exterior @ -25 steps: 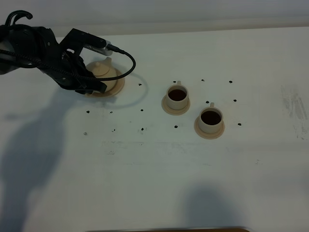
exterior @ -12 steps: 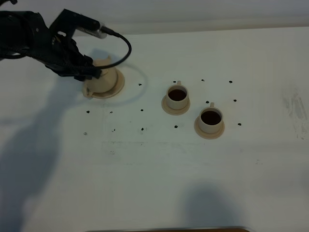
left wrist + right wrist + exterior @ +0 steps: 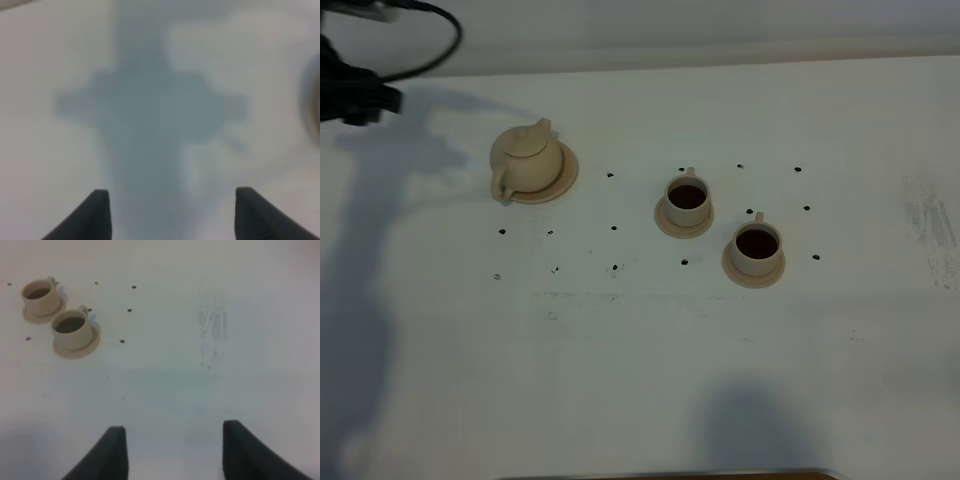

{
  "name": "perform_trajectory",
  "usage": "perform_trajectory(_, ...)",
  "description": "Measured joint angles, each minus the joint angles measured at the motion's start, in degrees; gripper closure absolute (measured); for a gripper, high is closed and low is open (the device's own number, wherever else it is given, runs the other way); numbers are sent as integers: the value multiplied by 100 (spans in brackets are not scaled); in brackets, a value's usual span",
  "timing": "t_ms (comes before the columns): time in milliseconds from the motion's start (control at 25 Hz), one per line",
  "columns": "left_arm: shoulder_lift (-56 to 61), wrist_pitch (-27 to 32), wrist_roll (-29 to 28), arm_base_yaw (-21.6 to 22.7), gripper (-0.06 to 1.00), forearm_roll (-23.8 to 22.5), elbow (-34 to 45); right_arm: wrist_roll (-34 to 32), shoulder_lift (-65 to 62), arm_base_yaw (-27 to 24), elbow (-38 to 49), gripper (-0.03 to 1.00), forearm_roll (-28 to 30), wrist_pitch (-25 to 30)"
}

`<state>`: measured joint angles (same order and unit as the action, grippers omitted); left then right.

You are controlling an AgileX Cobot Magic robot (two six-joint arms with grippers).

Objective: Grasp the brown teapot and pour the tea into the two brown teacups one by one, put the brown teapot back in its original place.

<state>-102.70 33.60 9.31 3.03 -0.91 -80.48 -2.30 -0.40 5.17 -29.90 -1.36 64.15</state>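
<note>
My right pincer (image 3: 170,450) is hanging open above the smooth white table (image 3: 650,350). Farther off, two small cylindrical ceramic teacups (image 3: 687,197) (image 3: 756,246) are holding dark tea on round saucers. The squat round teapot (image 3: 525,158) is sitting on its saucer (image 3: 567,172), well clear of my wide-open left pincer (image 3: 170,212).

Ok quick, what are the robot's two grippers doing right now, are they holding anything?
Left gripper: open, holding nothing.
Right gripper: open, holding nothing.

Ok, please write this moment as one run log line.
teapot: on its saucer, free | both cups: filled | left end effector: open, empty
</note>
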Motion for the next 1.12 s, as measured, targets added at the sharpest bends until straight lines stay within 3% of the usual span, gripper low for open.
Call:
perform_trajectory(200,685,-209,-31,652,43,91,638,0,0,0,0,53,0,0)
perform_trajectory(520,2316,-327,-102,1184,43,270,1908,0,0,0,0,53,0,0)
perform_trajectory(840,4700,-26,-32,1023,43,720,3360,0,0,0,0,53,0,0)
perform_trajectory(1120,6643,1626,81,420,43,815,3778,-3,0,0,0,53,0,0)
